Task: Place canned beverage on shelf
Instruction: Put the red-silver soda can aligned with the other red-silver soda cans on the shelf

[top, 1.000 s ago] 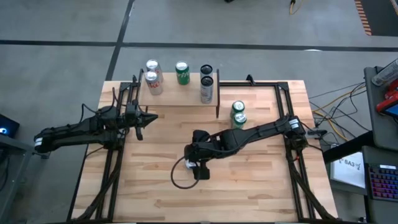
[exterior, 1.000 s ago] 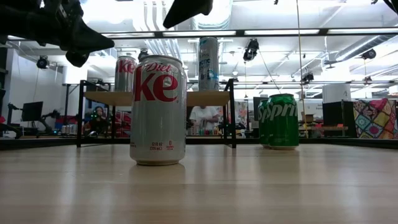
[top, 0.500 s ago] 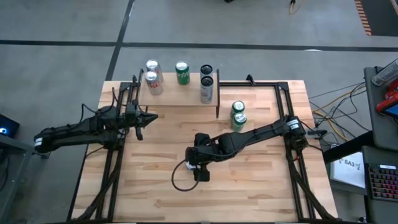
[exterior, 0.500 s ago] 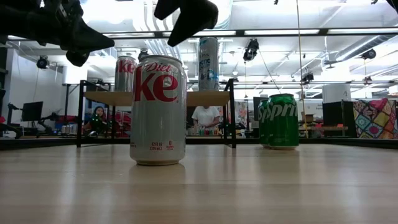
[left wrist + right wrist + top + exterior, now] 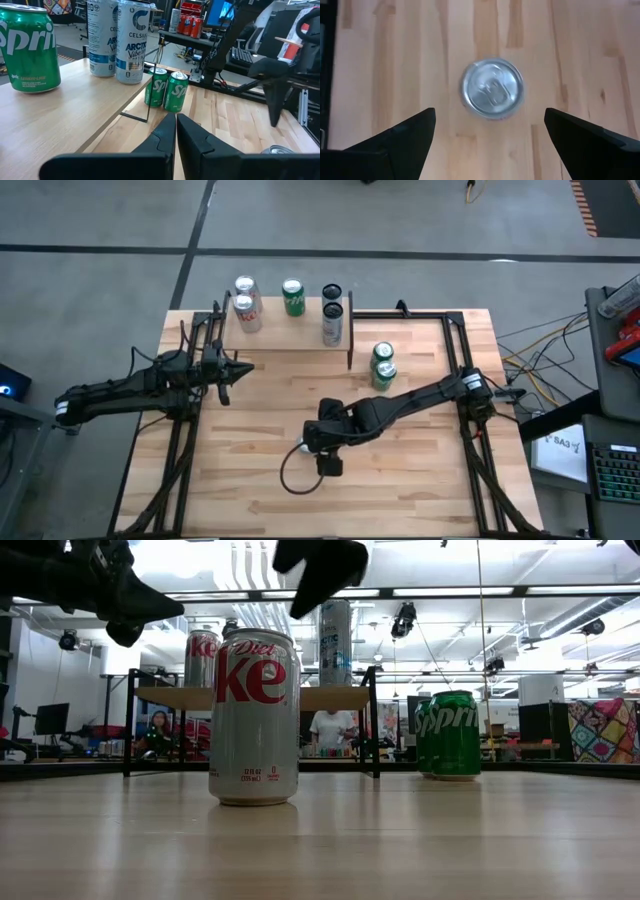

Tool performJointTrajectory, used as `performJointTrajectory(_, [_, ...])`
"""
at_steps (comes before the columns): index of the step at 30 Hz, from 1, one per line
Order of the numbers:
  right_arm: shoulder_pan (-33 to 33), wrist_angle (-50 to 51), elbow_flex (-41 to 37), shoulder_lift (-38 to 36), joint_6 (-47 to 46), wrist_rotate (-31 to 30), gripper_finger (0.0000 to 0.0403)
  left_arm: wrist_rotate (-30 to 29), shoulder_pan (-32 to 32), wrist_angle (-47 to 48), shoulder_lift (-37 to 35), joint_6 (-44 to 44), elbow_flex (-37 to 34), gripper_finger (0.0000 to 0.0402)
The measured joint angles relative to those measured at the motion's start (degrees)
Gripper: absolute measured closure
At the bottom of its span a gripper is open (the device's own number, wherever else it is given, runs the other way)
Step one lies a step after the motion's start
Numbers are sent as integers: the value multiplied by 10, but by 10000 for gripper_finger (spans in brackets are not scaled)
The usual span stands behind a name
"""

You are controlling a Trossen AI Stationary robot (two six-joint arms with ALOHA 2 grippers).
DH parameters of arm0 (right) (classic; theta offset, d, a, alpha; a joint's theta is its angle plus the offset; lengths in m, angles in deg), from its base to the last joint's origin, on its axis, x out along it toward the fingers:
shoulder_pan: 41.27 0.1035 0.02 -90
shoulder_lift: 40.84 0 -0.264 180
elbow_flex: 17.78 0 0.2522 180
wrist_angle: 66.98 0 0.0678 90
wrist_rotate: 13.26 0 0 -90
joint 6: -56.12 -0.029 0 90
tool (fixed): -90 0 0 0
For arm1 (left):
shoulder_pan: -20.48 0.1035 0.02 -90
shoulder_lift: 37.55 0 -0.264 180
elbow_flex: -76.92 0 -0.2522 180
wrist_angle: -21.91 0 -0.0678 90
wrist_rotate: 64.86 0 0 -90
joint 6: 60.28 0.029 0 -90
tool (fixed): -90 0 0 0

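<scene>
A silver Diet Coke can (image 5: 254,718) stands upright on the tabletop near its middle; its top shows in the right wrist view (image 5: 492,90). My right gripper (image 5: 490,114) hangs above it, pointing down, wide open, with one finger out to each side of the can and clear of it; it also shows in the high view (image 5: 327,442). My left gripper (image 5: 175,131) is shut and empty, held over the table's left side (image 5: 235,368). The shelf (image 5: 290,332) stands at the far edge and carries two Diet Coke cans (image 5: 247,310), a Sprite can (image 5: 293,297) and two Celsius cans (image 5: 332,315).
Two green Sprite cans (image 5: 383,365) stand side by side on the table to the right of the shelf. A black cable loop (image 5: 292,477) hangs from my right gripper. Black frame rails (image 5: 180,450) run along the table's left and right sides.
My right gripper has moved toward the table's near edge and a little to the right, staying open above the Diet Coke can on the table. The can has stayed in place.
</scene>
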Motion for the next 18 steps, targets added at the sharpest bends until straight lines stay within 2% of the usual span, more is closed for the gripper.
performJointTrajectory(18, [-2, -52, -26, 0, 27, -31, 39, 0, 0, 0, 0, 0, 0, 402])
